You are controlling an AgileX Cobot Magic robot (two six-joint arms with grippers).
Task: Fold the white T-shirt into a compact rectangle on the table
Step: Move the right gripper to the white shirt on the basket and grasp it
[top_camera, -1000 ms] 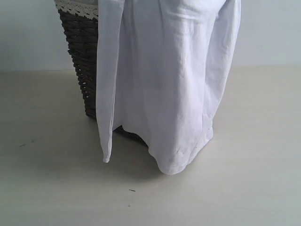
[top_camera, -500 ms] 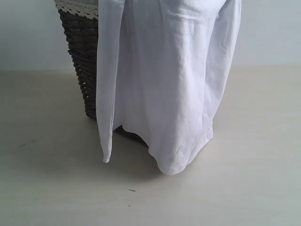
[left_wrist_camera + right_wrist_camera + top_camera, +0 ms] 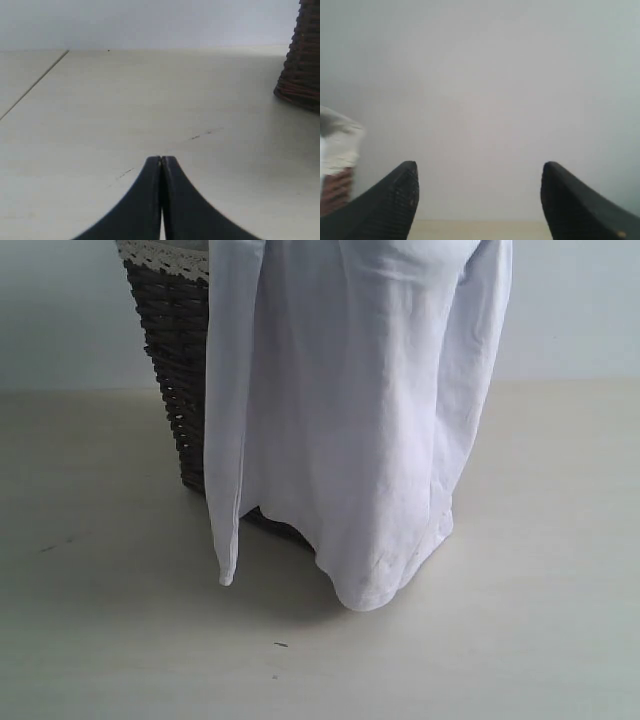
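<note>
Exterior: white T-shirt (image 3: 350, 420) hangs before basket (image 3: 175, 370) | wrists: left gripper (image 3: 161, 162) closed, right gripper (image 3: 479, 168) apart

The white T-shirt (image 3: 350, 440) is soft, matt cloth with shallow creases; at its nine o'clock the dark brown wicker basket (image 3: 175, 380) is rough woven strands, edged at twelve o'clock with white lace trim (image 3: 160, 255). The pale beige table (image 3: 540, 630) is smooth and matt. The left gripper (image 3: 161, 162) looks like smooth black plastic, while the right gripper (image 3: 479, 172) has black fingers (image 3: 402, 200) with finely ribbed faces.
</note>
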